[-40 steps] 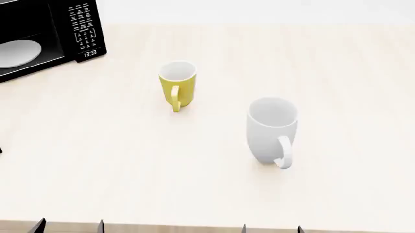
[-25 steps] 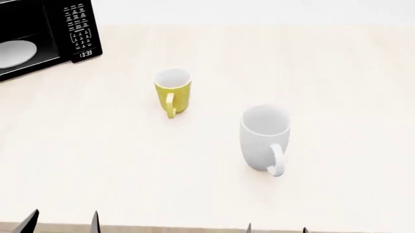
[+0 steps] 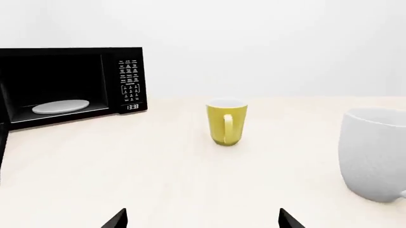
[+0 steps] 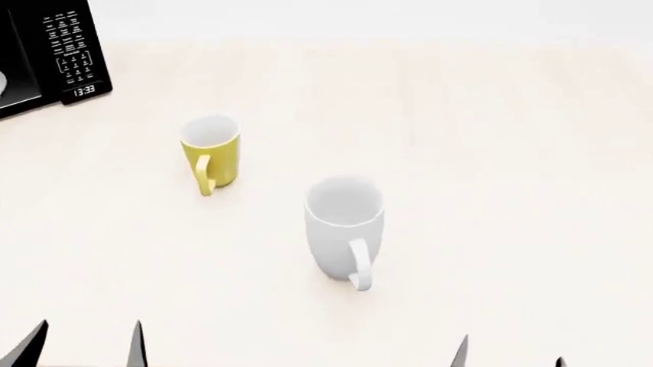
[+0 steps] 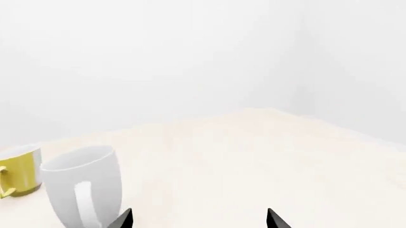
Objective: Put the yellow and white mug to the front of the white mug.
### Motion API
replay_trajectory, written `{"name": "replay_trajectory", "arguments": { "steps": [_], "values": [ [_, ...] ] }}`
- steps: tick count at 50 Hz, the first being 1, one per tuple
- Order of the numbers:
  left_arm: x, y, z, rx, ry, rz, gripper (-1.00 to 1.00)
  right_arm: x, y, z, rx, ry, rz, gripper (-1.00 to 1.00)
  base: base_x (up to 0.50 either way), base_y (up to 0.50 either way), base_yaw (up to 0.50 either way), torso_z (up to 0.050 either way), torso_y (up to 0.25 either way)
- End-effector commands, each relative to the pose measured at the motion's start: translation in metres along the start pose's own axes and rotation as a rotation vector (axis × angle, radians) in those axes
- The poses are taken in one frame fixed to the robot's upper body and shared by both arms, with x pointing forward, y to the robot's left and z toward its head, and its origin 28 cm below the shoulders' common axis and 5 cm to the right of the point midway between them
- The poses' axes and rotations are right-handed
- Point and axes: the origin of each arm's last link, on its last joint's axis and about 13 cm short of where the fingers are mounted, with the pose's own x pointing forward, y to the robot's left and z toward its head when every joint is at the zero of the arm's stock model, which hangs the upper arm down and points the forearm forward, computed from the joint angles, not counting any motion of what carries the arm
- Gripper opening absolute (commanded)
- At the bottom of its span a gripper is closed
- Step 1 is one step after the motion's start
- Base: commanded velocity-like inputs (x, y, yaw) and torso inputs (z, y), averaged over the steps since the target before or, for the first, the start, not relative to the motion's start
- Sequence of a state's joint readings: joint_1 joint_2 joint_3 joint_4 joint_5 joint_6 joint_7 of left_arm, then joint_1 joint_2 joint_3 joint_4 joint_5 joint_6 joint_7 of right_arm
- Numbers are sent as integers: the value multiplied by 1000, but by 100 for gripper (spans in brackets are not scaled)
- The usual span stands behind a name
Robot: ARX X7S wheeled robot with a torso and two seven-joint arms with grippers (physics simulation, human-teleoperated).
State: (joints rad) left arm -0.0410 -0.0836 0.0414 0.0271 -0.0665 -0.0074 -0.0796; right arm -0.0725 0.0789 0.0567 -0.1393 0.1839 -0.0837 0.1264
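The yellow and white mug [image 4: 211, 153] stands upright on the pale table [image 4: 490, 153], handle toward me, and shows mostly yellow. It also appears in the left wrist view [image 3: 227, 122] and at the edge of the right wrist view [image 5: 19, 171]. The larger white mug [image 4: 344, 225] stands nearer me and to its right, handle toward me; the wrist views show the white mug [image 3: 374, 159] [image 5: 82, 183] too. My left gripper [image 4: 87, 348] [image 3: 203, 219] is open and empty at the near table edge. My right gripper [image 4: 510, 358] [image 5: 199, 219] is open and empty, near the white mug's right.
A black microwave [image 4: 51, 53] [image 3: 70, 80] stands at the far left of the table with its door open and a white plate [image 3: 60, 106] inside. A white wall runs behind the table.
Both mugs have slid left and lower in the head view, keeping their spacing, so the view itself moved. The microwave is now mostly out of frame. Gripper tips show more.
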Motion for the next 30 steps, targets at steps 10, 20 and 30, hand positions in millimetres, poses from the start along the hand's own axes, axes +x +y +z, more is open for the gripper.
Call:
{"name": "replay_trajectory", "arguments": {
  "steps": [10, 20, 30],
  "values": [
    [0, -2, 1, -7, -18, -31, 100, -2, 0, 3, -24, -36, 63, 100, 435, -272, 0, 0, 0],
    [0, -2, 0, -7, -18, -40, 100, -2, 1, 2, -40, -35, 73, 100, 500, -89, 0, 0, 0],
    [0, -1, -1, -13, -10, -41, 100, -3, 0, 4, -27, -37, 66, 100, 500, -86, 0, 0, 0]
  ]
}}
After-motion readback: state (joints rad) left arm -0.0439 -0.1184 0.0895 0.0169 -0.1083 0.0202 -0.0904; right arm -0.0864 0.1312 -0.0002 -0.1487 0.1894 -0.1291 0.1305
